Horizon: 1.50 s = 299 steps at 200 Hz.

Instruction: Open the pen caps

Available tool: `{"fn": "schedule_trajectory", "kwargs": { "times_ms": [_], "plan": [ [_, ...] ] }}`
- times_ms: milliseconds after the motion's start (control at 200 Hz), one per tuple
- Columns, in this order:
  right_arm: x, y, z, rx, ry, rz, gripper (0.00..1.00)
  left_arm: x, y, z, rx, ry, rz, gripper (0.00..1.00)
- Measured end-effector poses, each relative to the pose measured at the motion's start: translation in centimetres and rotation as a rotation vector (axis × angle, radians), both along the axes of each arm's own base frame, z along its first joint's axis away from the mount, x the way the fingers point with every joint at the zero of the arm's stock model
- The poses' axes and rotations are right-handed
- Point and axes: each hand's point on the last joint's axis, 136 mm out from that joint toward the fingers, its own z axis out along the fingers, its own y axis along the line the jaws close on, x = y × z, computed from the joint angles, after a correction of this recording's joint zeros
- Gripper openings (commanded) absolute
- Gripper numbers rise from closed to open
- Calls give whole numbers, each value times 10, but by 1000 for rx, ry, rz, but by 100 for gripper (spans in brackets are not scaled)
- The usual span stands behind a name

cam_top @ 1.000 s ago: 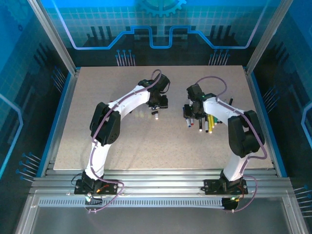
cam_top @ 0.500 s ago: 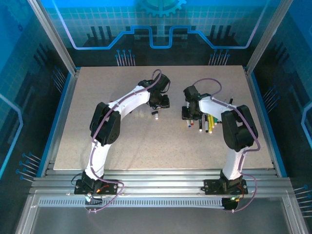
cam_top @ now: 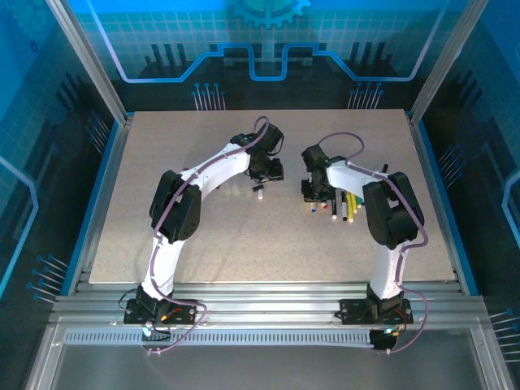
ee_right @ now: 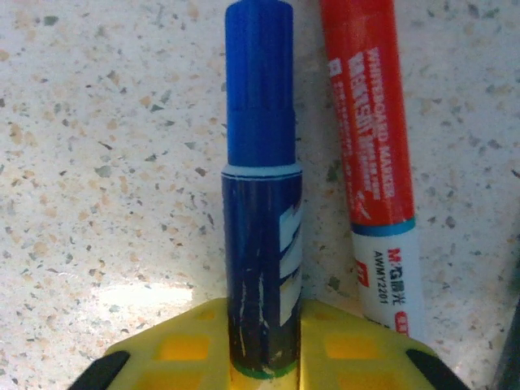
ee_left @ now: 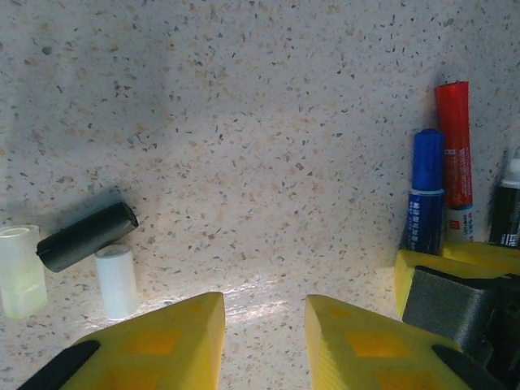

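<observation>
Speckled tabletop (cam_top: 244, 244), blue-walled enclosure (cam_top: 341, 32); left gripper (ee_left: 264, 317) agape, right gripper (ee_right: 262, 329) tight around blue pen (ee_right: 260, 227)

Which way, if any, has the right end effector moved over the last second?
Yes: the right end effector has moved down towards the tabletop.

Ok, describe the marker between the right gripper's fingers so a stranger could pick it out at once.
On the speckled table, find the pens bunched right of centre by the right gripper. The blue marker lies leftmost in the bunch, between the yellow fingers. Its cap and barrel are both blue, unlike the red marker beside it.
</observation>
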Motion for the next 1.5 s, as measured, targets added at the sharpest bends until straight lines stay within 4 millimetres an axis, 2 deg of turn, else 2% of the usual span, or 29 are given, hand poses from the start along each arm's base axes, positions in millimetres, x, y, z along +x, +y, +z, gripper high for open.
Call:
{"fn": "schedule_trajectory", "kwargs": {
  "times_ms": [80,255,335,395,515,675,941,1136,1231,1456,1496],
  "plan": [
    [1,2,0,-5,-3,-3,0,0,-1,-1,-9,2,2,32],
    [0,6,1,22,-28,1,0,-2,-5,-3,-31,13,-6,32],
    [-12,19,3,121,-41,24,0,-2,-8,-3,-48,15,-4,34],
    [-25,31,5,204,-43,52,0,-3,-9,-4,-59,22,1,41],
    [-45,52,12,362,-43,87,0,-4,-11,-10,-71,27,7,46],
    [-44,78,27,532,-72,116,0,-10,-13,-18,-77,47,10,47],
    [-44,100,44,667,-100,145,0,-9,-17,-17,-87,41,8,46],
    [-43,106,52,706,-110,151,0,-10,-18,-16,-94,44,7,38],
    [-43,107,56,713,-117,153,0,-10,-18,-17,-96,46,10,31],
    [-46,108,61,724,-122,159,0,-11,-22,-15,-118,55,16,0],
    [-46,107,60,724,-120,158,0,-11,-23,-15,-121,58,17,0]
  ]
}}
